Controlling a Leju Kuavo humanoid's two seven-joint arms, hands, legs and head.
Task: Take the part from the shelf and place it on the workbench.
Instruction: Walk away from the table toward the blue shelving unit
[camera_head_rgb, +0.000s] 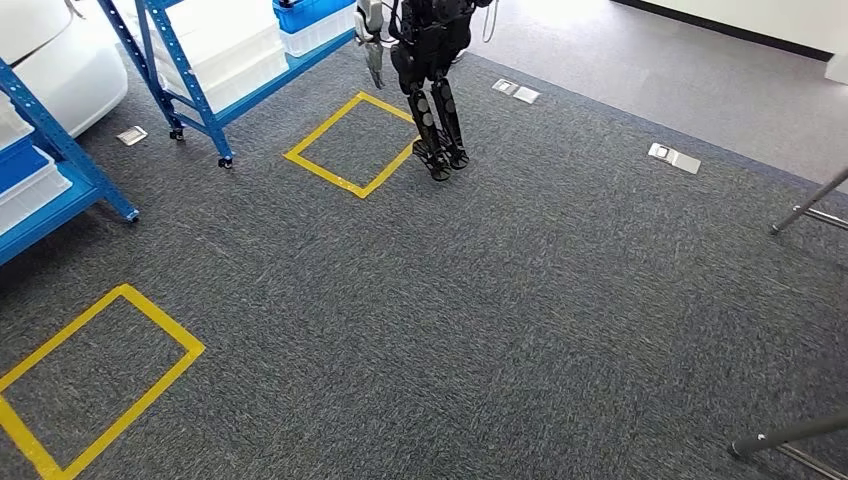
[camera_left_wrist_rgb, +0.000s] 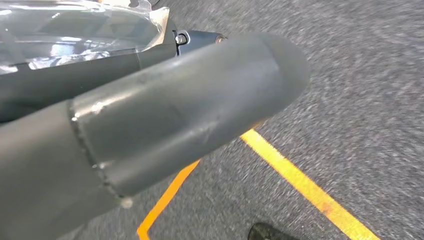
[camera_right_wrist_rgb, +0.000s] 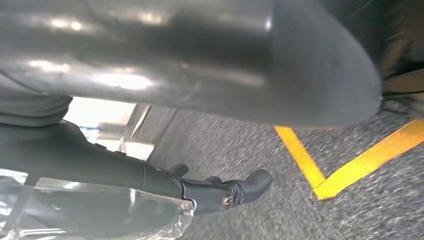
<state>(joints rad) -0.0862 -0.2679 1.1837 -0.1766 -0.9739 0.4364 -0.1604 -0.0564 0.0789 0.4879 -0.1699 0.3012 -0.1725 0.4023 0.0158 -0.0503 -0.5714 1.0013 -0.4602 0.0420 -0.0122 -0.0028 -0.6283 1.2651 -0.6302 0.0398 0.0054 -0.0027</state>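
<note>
Shelves (camera_head_rgb: 190, 95) x2, floor squares (camera_head_rgb: 355, 143) x2

The left hand (camera_left_wrist_rgb: 60, 150) reached in with its thick grey thumb (camera_left_wrist_rgb: 200, 100) stretched out straight and its darker fingers (camera_left_wrist_rgb: 75, 82) lying long beside it; a sheet of crinkled clear plastic (camera_left_wrist_rgb: 75, 30) lay against those fingers. The right hand (camera_right_wrist_rgb: 75, 145) showed the same pose: its grey thumb (camera_right_wrist_rgb: 225, 55) extended, the dark fingers (camera_right_wrist_rgb: 215, 192) apart from it and slightly bent at the tips, with clear plastic (camera_right_wrist_rgb: 100, 215) touching them. Whether either hand truly gripped the plastic could not be told.
</note>
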